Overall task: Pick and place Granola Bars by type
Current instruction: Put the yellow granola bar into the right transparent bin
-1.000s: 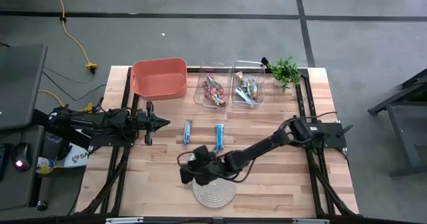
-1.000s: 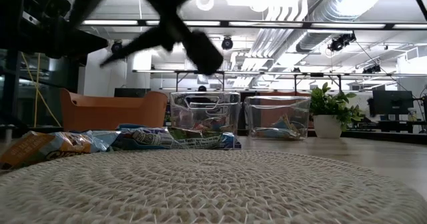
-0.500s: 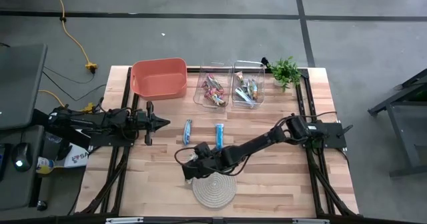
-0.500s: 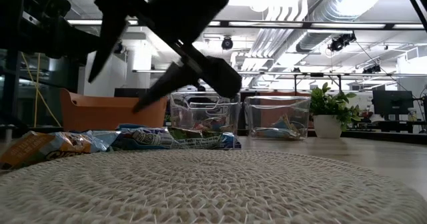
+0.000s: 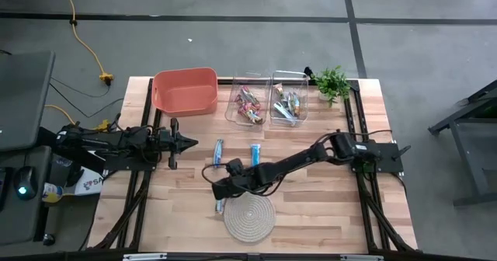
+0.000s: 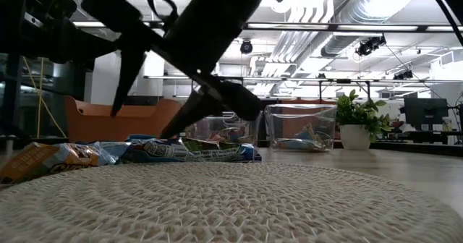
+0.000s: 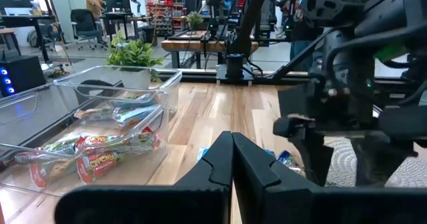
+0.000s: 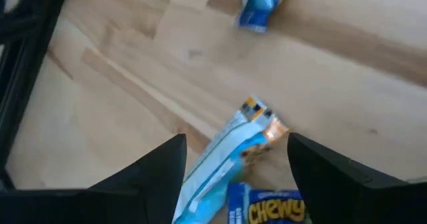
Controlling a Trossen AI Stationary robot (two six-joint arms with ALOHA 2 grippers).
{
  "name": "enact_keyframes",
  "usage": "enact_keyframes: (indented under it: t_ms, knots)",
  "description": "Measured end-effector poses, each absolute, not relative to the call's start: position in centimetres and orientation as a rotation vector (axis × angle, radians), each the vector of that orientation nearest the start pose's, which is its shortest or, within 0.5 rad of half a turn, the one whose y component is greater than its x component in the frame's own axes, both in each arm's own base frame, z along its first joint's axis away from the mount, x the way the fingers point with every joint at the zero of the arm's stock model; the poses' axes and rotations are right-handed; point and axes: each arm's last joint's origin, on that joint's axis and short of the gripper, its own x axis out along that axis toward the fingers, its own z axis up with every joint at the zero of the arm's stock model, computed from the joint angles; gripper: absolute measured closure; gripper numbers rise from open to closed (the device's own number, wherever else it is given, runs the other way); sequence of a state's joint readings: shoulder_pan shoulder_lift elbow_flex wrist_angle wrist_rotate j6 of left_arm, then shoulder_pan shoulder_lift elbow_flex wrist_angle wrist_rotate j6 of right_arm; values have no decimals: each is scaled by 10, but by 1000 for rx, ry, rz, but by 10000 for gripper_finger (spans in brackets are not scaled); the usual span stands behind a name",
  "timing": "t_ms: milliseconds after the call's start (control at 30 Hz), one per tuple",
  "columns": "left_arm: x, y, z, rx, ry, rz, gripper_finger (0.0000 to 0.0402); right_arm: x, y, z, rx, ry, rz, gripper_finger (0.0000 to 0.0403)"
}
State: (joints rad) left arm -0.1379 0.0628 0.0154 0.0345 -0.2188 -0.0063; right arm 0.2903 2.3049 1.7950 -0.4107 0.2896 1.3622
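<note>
Over the bars by the mat: we line up a pick.
R gripper (image 5: 218, 189) w/ fingers wide apart sits above blue bar (image 8: 223, 159) beside mat (image 5: 248, 218); we centre it btwn fingers, drop straight, then close. Vs 1 s ago, R arm's moved lower & opened wider. L gripper (image 5: 189, 142) parked, fingers together.

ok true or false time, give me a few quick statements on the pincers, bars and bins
1. The right pincer is open above a blue bar. True.
2. The left pincer is open. False: it is shut, holding nothing.
3. The orange bin holds bars. False: it looks empty.
4. Two clear bins hold bars. True.
5. The plant stands on the mat. False: it stands at the table's far right corner.
</note>
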Motion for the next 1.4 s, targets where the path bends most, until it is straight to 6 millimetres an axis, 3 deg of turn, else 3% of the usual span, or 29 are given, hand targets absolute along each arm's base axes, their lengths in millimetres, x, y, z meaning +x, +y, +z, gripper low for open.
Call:
enact_keyframes:
  t_ms: [533,900,1400]
  knots:
    - [100,-8,167,-4,12,81,401,487,137,128,1065,749,-560,158]
    - [100,-8,167,-4,12,81,401,494,133,127,1060,736,-494,166]
    - [100,-8,167,-4,12,81,401,495,124,125,1058,746,-501,231]
